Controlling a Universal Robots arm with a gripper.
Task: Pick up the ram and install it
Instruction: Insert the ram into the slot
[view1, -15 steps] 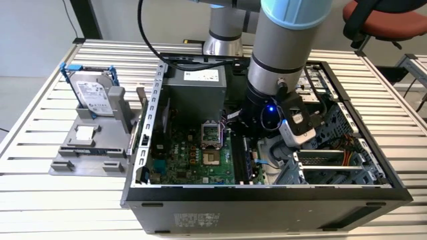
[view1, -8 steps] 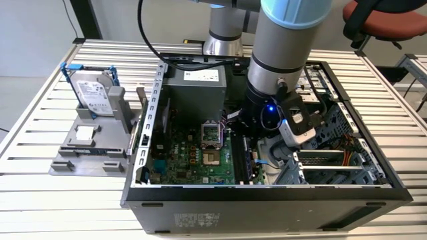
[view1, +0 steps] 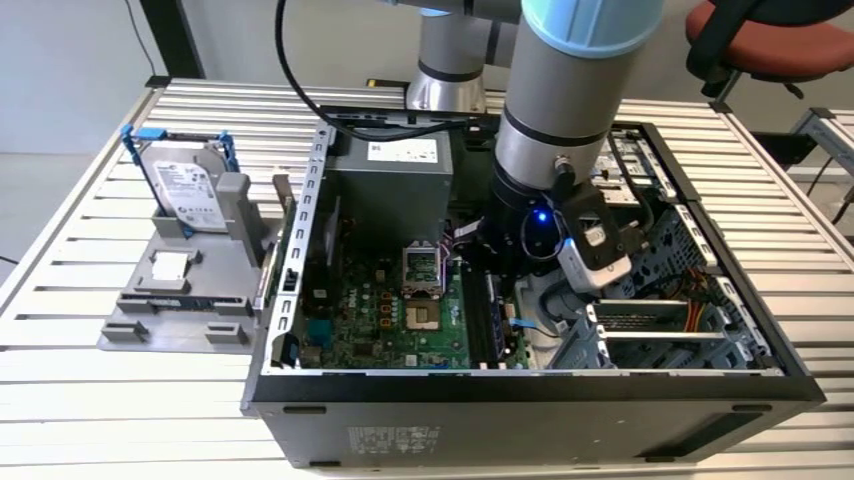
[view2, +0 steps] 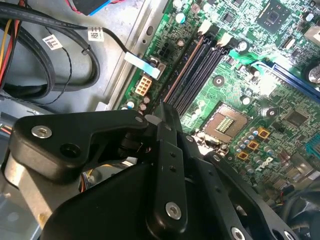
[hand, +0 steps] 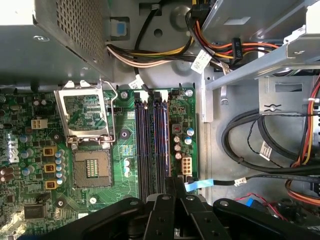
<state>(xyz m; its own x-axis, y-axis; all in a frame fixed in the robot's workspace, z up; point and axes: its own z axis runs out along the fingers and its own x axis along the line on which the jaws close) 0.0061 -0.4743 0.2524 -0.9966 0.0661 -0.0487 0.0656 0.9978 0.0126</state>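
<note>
The ram (view2: 182, 70) shows as a thin brownish edge along the memory slot nearest the case wall, and as a dark line (hand: 167, 140) in the first wrist view. My gripper (hand: 173, 184) is down inside the open computer case (view1: 534, 385), its black fingers (view2: 162, 112) pressed together at the ram's near end. The other black slots (hand: 149, 140) beside it stand empty. How deep the ram sits in its slot I cannot tell. In the exterior view my wrist (view1: 534, 240) hangs over the slots (view1: 497, 315) on the green motherboard (view1: 387, 310).
A CPU socket (hand: 92, 167) lies beside the slots. Black and coloured cables (hand: 250, 150) run along the case floor on the other side. The metal power supply (view1: 394, 175) fills the case's far end. A hard drive (view1: 187, 190) stands on a grey fixture (view1: 174, 320) at the exterior view's left.
</note>
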